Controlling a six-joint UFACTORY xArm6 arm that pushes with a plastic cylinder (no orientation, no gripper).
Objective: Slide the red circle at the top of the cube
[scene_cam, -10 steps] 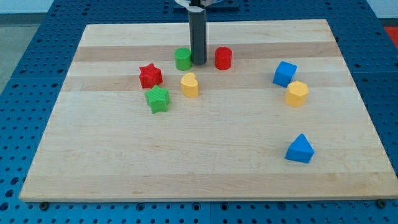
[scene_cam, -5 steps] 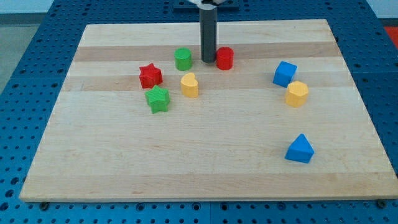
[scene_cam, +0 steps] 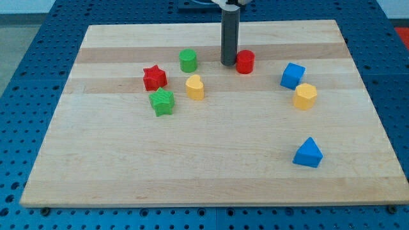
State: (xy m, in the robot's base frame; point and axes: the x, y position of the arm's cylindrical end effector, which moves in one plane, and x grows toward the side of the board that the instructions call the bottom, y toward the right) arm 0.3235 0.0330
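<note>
The red circle (scene_cam: 245,62) is a short red cylinder near the top middle of the wooden board (scene_cam: 211,160). My tip (scene_cam: 229,63) stands right against its left side, touching it. The blue cube (scene_cam: 293,75) sits to the right of the red circle and slightly lower, with a gap between them. The dark rod rises straight up out of the view's top.
A green cylinder (scene_cam: 188,61) stands left of my tip. A red star (scene_cam: 154,78), a green star (scene_cam: 162,101) and a yellow heart-like block (scene_cam: 195,87) cluster at the left. A yellow hexagon block (scene_cam: 305,96) touches the cube's lower right. A blue triangle (scene_cam: 308,153) lies lower right.
My tip has moved right, from beside the green cylinder to the red circle, and has pushed the red circle right toward the blue cube. The other blocks have not moved.
</note>
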